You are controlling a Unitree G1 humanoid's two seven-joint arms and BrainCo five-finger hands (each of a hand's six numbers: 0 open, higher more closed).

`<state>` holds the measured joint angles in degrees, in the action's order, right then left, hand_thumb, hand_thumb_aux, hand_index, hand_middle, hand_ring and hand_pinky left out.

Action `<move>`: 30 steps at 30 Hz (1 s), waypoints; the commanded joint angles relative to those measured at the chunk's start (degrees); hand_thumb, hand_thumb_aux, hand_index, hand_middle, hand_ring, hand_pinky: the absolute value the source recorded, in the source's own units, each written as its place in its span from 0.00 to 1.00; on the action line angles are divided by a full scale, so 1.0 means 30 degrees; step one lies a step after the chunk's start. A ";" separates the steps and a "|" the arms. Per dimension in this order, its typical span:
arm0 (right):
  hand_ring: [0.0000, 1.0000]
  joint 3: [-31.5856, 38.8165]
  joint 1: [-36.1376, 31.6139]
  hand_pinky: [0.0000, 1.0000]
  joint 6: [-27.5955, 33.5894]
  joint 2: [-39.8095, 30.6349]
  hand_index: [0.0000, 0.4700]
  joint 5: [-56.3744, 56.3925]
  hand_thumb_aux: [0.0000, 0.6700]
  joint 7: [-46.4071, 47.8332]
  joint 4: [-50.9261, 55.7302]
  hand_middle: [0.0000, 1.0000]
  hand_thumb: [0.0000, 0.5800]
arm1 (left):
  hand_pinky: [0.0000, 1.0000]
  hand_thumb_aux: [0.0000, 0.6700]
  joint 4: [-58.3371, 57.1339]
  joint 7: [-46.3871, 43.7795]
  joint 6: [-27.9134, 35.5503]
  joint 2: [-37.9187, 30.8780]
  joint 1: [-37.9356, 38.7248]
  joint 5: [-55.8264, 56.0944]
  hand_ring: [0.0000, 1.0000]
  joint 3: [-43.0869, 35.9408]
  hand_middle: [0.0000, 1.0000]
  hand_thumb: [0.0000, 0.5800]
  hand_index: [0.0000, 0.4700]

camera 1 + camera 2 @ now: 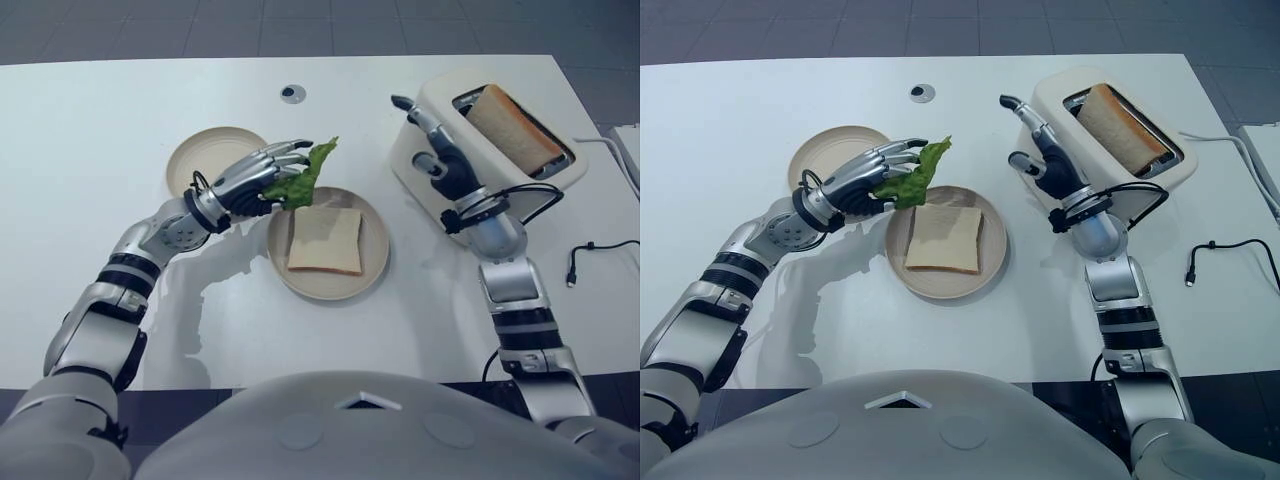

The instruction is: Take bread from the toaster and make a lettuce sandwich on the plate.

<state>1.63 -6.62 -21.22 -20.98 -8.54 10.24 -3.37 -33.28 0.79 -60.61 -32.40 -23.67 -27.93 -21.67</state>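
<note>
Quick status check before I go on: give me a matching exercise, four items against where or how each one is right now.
1 lettuce leaf
2 left bread slice
3 right bread slice
4 right robot hand

A in the toaster slot
B open, beside the toaster
C flat on the plate
D gripped by the left robot hand

Pairs: 1-D, 2-C, 3-A, 4-B

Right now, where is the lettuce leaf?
The lettuce is in the left hand, held just over the upper left rim of the plate with the bread slice.
</note>
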 commanded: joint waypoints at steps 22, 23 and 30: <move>0.00 -0.4044 0.0976 0.00 -0.1083 -0.1182 0.00 0.5309 0.00 0.2449 -0.5194 0.00 0.00 | 0.00 0.00 0.1009 -0.4015 0.0068 0.0836 0.1116 0.1853 0.00 -0.0666 0.00 0.00 0.00; 0.00 -0.4651 0.0997 0.00 -0.1178 -0.1497 0.00 0.5352 0.00 0.2476 -0.5077 0.00 0.00 | 0.00 0.00 0.1166 -0.4173 -0.0040 0.0839 0.1138 0.2273 0.00 -0.0565 0.00 0.00 0.00; 0.00 -0.7156 0.1369 0.00 -0.1727 -0.5772 0.00 -0.2930 0.00 0.0334 0.0306 0.00 0.00 | 0.00 0.00 0.1412 -0.5376 -0.0251 0.1031 0.1121 0.4008 0.00 -0.0256 0.00 0.00 0.00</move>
<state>-19.59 -3.92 -26.73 -33.97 -9.69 12.72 -8.17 -29.05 -14.08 -61.60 -29.22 -20.28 -16.67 -23.05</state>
